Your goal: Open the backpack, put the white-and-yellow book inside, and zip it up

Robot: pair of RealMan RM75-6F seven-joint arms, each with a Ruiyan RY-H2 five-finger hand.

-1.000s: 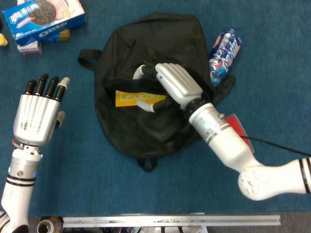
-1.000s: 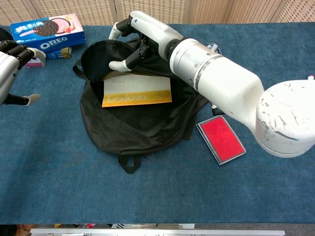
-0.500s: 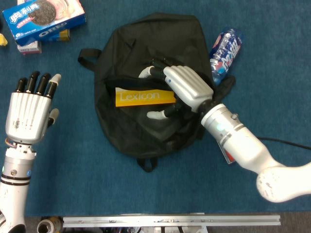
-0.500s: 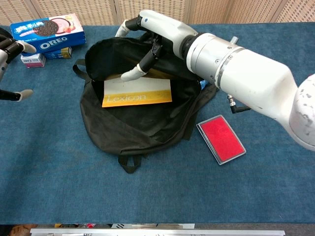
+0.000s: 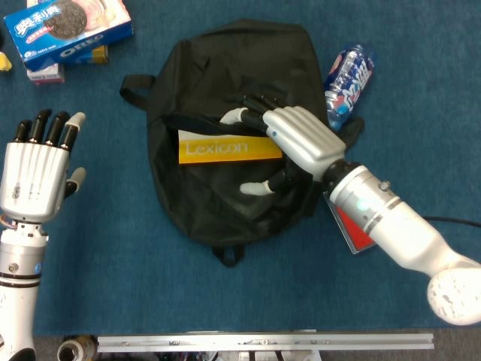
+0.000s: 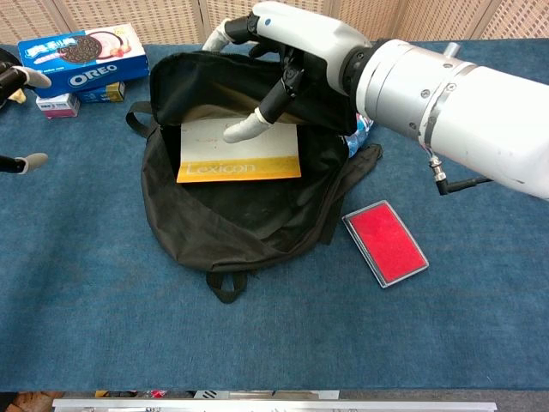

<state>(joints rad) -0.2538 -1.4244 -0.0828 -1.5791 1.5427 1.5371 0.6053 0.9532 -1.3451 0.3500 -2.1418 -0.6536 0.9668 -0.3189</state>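
Note:
The black backpack [image 5: 225,68] lies flat on the blue table, its mouth gaping toward me. The white-and-yellow "Lexicon" book [image 5: 229,148] lies inside the opening, its white upper half plain in the chest view [image 6: 236,150]. My right hand [image 5: 301,135] reaches over the top flap, fingers hooked over the flap's edge and thumb stretched below, holding the flap [image 6: 214,77] lifted above the book. My left hand [image 5: 34,177] hovers open over the table left of the backpack, fingers straight and apart; only its fingertips [image 6: 21,77] show at the chest view's left edge.
An Oreo box [image 5: 68,30] on a smaller carton [image 5: 46,74] sits at the far left. A blue bottle [image 5: 349,75] lies against the backpack's right side. A red flat case [image 6: 386,243] lies right of the backpack. A metal rail [image 5: 263,342] lines the near edge.
My right hand has shifted right and lifted the flap higher, widening the opening and uncovering more of the book. My left hand has drifted slightly to the left and up.

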